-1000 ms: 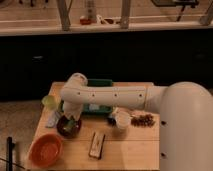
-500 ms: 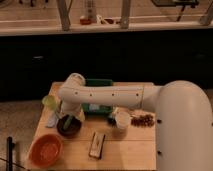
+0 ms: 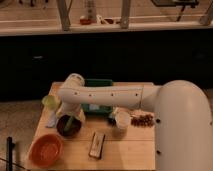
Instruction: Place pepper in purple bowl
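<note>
Light-green pepper (image 3: 70, 122) is angling into purple bowl (image 3: 61, 131), near-left; gripper (image 3: 68, 113) is hovering directly above, after release; grip open.

place: office-like room | cues: glass-walled ledge (image 3: 100, 28), wooden table (image 3: 131, 146) | gripper (image 3: 69, 113): above purple bowl (image 3: 59, 129)

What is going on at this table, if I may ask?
A one-armed robot has put the pepper into the purple bowl. Its gripper hangs right over that bowl, near the left edge of the table, and the pepper shows within the bowl's rim. It has been let go. An orange bowl sits in front of it, a white cup to its right.
</note>
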`<state>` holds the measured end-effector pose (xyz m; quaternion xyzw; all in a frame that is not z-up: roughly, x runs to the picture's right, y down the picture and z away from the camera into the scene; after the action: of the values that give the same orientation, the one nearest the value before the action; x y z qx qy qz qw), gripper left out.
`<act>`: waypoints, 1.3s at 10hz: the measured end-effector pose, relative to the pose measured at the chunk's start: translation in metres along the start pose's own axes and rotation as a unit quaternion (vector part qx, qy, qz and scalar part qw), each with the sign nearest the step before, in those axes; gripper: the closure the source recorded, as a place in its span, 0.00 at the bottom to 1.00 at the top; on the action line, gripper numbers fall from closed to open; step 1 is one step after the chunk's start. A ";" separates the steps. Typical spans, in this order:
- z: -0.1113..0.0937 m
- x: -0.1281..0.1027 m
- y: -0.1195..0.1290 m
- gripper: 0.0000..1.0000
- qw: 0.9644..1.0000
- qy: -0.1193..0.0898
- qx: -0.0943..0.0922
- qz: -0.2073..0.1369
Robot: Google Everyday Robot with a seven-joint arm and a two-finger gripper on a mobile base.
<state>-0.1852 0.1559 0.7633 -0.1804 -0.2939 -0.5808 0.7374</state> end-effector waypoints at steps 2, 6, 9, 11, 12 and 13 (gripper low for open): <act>0.000 0.000 0.000 0.20 1.000 0.000 -0.001 0.000; -0.002 0.001 0.001 0.20 1.000 0.001 0.000 -0.002; -0.003 0.001 0.001 0.20 1.000 0.000 0.002 -0.002; -0.003 0.002 0.001 0.20 1.000 0.000 0.004 -0.002; -0.004 0.002 0.001 0.20 1.000 0.000 0.004 -0.003; -0.007 0.003 0.000 0.20 1.000 0.002 0.009 -0.010</act>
<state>-0.1829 0.1495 0.7603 -0.1691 -0.2994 -0.5860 0.7337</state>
